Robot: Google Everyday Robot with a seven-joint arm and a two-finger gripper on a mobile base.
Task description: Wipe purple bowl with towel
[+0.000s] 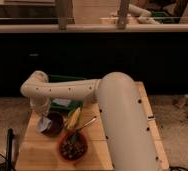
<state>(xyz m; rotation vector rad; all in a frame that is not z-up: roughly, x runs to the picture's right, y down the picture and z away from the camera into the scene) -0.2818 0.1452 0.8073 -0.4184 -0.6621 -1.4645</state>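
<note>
camera view shows 1 cream-coloured robot arm [67, 90] reaching left across a light wooden table [37, 152], bending at its elbow and dropping steeply to the gripper [41, 114]. the gripper sits low at the left edge of the small dark purple bowl [56, 125]. a pale, crumpled cloth towel [43, 123] lies right under the gripper, against the bowl's left rim and apparently overlapping into it. wiping needs that contact, so the wiping step looks to be in hand. whether the gripper is clamped on the towel or only pressing on it cannot be told, since the wrist hides it.

the purple bowl stands on the table's left part, around the middle from front to back. it is just left of a yellow, banana-like object [73, 118] and behind-left of a round reddish-brown bowl [73, 146] with dark contents. a thin silvery utensil [88, 122] lies near the yellow object. a green tray [67, 78] sits behind, partly masked by the arm. the steep wrist probably keeps pressure on the towel while clearing the neighbours. a wide sweep to the right could nudge the yellow object.
</note>
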